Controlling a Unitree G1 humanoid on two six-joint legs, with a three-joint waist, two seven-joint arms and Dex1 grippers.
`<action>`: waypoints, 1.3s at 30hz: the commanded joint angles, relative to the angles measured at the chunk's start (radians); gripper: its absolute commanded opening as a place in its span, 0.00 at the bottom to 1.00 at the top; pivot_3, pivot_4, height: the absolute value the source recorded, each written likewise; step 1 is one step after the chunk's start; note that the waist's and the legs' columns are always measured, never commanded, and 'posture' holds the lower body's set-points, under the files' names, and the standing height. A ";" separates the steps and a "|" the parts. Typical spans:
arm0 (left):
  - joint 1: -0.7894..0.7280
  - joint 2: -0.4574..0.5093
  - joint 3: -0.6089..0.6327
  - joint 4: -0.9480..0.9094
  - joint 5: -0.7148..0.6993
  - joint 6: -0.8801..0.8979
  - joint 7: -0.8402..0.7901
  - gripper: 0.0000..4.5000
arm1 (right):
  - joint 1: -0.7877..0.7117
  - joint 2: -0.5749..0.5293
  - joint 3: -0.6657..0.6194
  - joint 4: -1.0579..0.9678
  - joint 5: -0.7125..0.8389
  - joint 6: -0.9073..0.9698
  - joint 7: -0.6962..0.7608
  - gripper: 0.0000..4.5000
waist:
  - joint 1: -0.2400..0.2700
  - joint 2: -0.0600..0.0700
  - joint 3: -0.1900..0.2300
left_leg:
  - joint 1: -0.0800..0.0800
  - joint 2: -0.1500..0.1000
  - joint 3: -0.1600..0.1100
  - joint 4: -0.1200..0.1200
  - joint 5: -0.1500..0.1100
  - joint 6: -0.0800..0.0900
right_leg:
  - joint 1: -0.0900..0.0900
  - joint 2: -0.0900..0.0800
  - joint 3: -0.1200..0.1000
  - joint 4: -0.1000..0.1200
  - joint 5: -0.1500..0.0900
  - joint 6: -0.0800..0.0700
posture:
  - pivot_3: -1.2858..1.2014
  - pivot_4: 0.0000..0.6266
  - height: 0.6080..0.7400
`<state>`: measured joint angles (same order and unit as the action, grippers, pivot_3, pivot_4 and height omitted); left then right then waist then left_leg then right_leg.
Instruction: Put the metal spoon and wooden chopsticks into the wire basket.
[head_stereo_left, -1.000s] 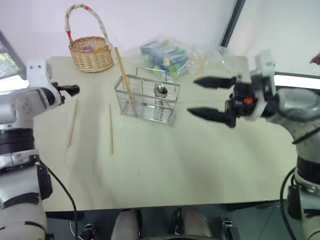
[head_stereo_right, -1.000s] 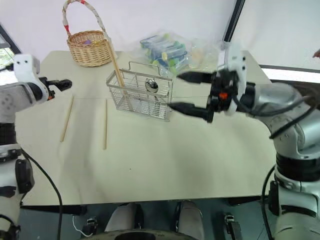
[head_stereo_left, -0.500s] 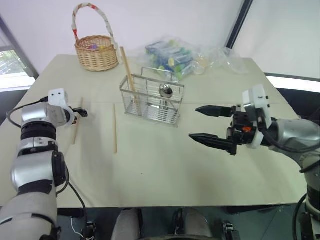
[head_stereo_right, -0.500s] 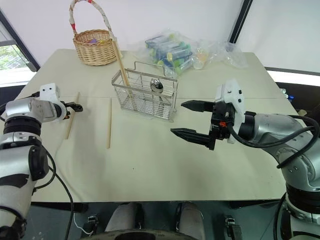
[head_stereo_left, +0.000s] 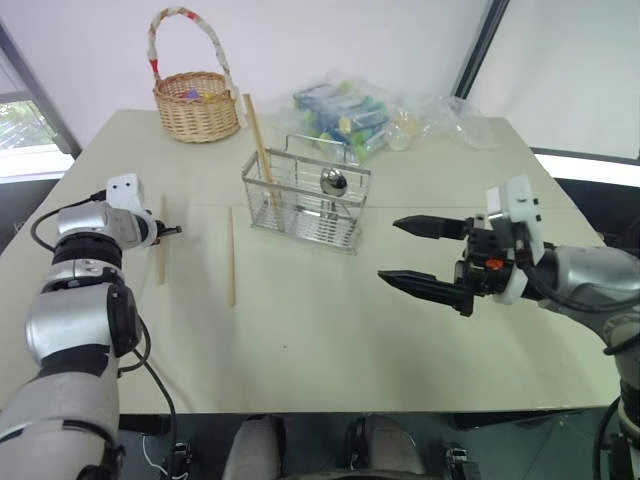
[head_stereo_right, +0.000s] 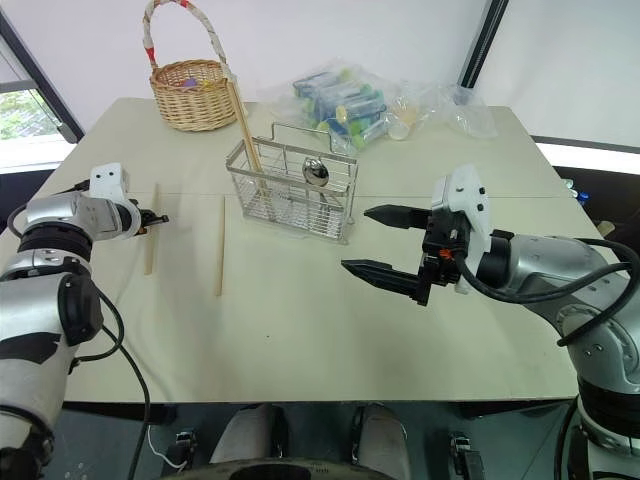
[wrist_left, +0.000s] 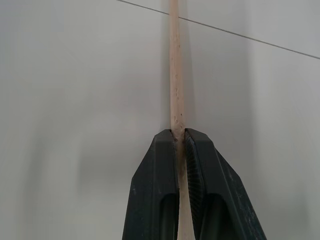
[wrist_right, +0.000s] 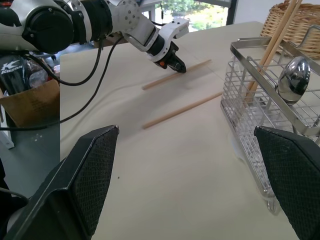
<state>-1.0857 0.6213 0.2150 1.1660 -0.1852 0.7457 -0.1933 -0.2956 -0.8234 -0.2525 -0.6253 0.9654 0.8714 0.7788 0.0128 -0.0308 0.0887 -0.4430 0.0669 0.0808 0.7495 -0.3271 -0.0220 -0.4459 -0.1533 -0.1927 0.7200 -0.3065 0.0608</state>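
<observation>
A: Nearest first. What are the grippers doing?

B: The right gripper (head_stereo_left: 428, 259) hangs over bare table (head_stereo_left: 330, 340) with its two fingers spread wide, holding nothing. The left gripper (wrist_left: 180, 136) is down at the table's left side, fingers pressed together on one of the wooden chopsticks (head_stereo_left: 161, 251) lying flat there.

A: How many chopsticks in all?

B: Four that I can count. The pinched one, a second lying loose (head_stereo_left: 232, 255) just to its right on the table, roughly parallel, and two more (head_stereo_left: 259, 146) standing tilted in the left end of the wire basket (head_stereo_left: 305, 203).

A: And the metal spoon?

B: One metal spoon (head_stereo_left: 332, 181), upright in the wire basket, bowl up above the rail.

A: Anything beyond?

B: One wicker basket (head_stereo_left: 196, 103) with a tall handle at the far left, and a pile of clear plastic bags (head_stereo_left: 370, 112) behind the wire basket. Nothing lies between the chopsticks and the wire basket.
</observation>
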 joint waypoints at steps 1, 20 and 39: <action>-0.038 0.010 0.017 -0.038 0.014 -0.114 0.023 0.01 | -0.006 -0.011 -0.019 -0.017 0.017 -0.021 -0.004 1.00 | 0.000 0.000 0.000 | 0.000 0.000 0.000 0.000 0.000 0.000 | 0.000 0.000 0.000 0.000 0.000 0.000 | 0.52 0.24 0.14; -0.123 -0.310 0.160 -0.610 -0.310 -0.417 -0.062 0.01 | 0.003 -0.011 -0.040 -0.013 0.057 -0.017 -0.063 1.00 | -0.001 0.002 -0.001 | 0.001 -0.002 -0.001 0.001 0.000 0.000 | 0.004 0.001 -0.003 -0.001 0.001 0.001 | 0.52 0.24 0.14; 0.010 -0.446 0.059 -0.563 -0.237 -0.533 -0.143 0.59 | 0.061 -0.028 -0.106 -0.053 0.157 -0.012 -0.197 1.00 | 0.000 0.002 0.000 | 0.001 -0.001 -0.001 0.001 0.000 0.001 | 0.004 0.000 -0.003 -0.003 0.001 0.001 | 0.52 0.24 0.14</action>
<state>-1.0668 0.1696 0.2579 0.6548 -0.4017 0.2025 -0.3270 -0.2326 -0.8388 -0.3251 -0.6552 1.1050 0.8682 0.5911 0.0129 -0.0290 0.0883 -0.4424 0.0661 0.0795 0.7506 -0.3275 -0.0206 -0.4415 -0.1528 -0.1952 0.7176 -0.3060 0.0616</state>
